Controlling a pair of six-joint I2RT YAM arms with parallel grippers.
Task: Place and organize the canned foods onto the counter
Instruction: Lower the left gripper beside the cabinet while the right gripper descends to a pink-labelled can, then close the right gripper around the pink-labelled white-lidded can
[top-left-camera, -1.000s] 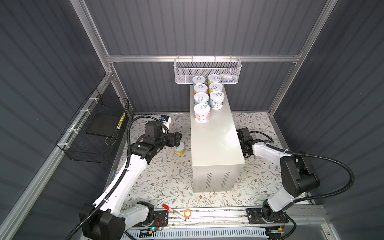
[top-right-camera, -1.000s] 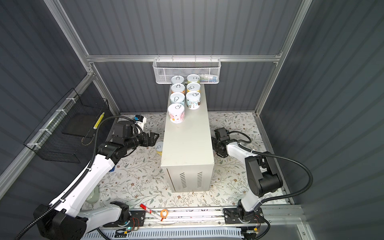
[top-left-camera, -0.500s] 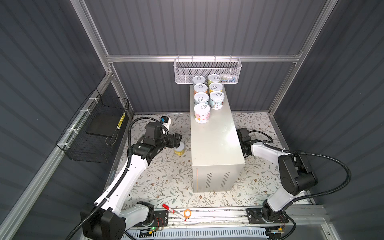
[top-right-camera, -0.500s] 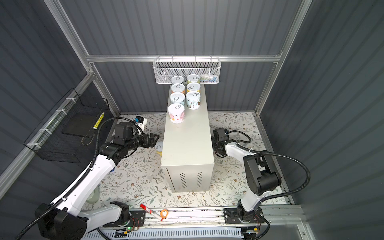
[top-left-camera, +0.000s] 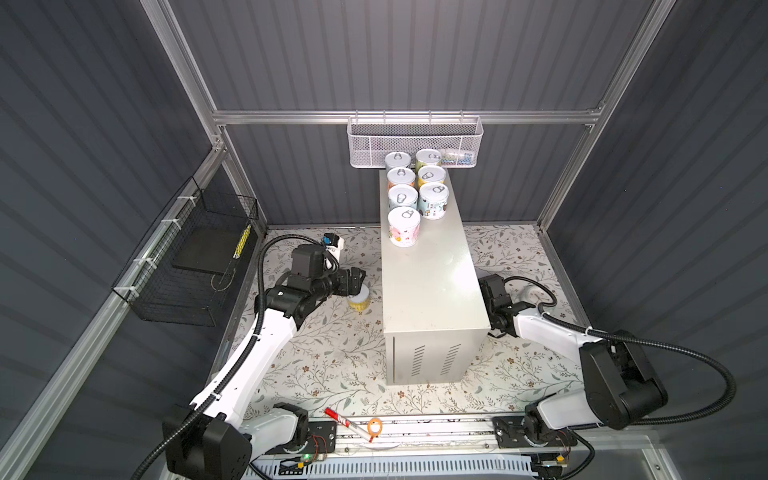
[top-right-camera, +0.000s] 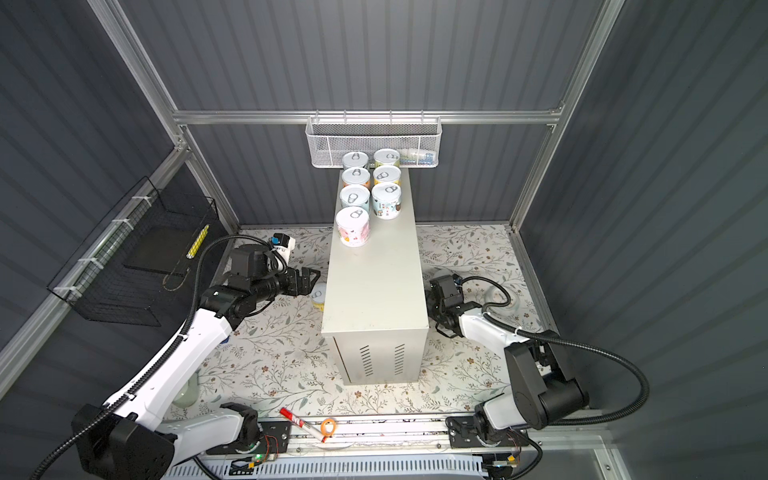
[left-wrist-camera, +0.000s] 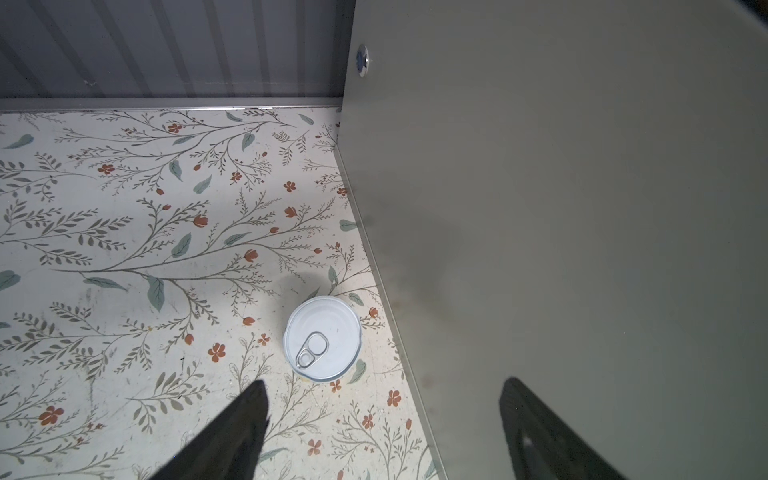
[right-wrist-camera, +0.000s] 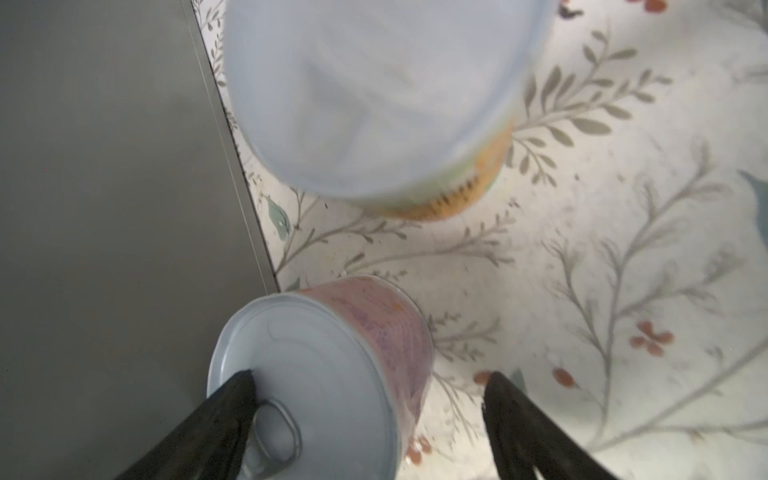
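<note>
Seven canned foods (top-left-camera: 402, 198) are seen standing upright on the far end of the bench (top-left-camera: 432, 291), four in one column and three in the column beside it, in both top views. A yellow can (top-left-camera: 359, 300) is stood on the floral surface (top-left-camera: 332, 357) just beside the bench's left wall. The left tool (top-left-camera: 356, 277) is held close by this can, its fingers spread wide with nothing between them. In the left wrist view the can is shown untouched ahead of them. Low down by the bench's right wall, a pink can (right-wrist-camera: 316, 365) and an orange-labelled can (right-wrist-camera: 374, 91) are shown upright in the right wrist view. The right tool (right-wrist-camera: 370, 376) is set wide astride the pink can, one finger clear of its side, and no grip is seen.
</note>
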